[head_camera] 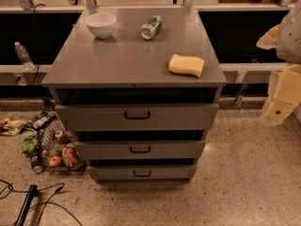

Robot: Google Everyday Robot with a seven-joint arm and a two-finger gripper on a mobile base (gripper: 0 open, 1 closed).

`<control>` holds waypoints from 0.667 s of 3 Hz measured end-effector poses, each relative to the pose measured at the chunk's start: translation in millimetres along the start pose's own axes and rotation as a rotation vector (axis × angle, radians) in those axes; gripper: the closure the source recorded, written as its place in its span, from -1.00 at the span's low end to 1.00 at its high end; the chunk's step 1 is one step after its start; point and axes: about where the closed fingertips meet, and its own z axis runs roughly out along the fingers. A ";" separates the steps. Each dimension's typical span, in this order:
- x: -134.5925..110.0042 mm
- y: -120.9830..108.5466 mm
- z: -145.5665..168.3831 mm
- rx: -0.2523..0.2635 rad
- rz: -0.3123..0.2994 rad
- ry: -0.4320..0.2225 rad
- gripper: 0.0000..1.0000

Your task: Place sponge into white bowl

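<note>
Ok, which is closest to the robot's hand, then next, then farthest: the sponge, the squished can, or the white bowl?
The hand hangs at the right edge, beside the cabinet.
1. Sponge, front right of the top.
2. Can, back middle.
3. White bowl, back left.

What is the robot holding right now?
Nothing I can see. The gripper hangs off to the right, and the sponge lies on the cabinet top.

Lab-like workspace: grey 3-drawer cabinet (94,117), floor cables (28,202); jaws at right edge.
</note>
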 end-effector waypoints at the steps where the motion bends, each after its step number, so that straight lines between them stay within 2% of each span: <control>1: 0.0 0.0 0.0 0.000 0.000 0.000 -1.00; 2: -5.7 -7.6 3.9 0.017 0.030 -0.059 -1.00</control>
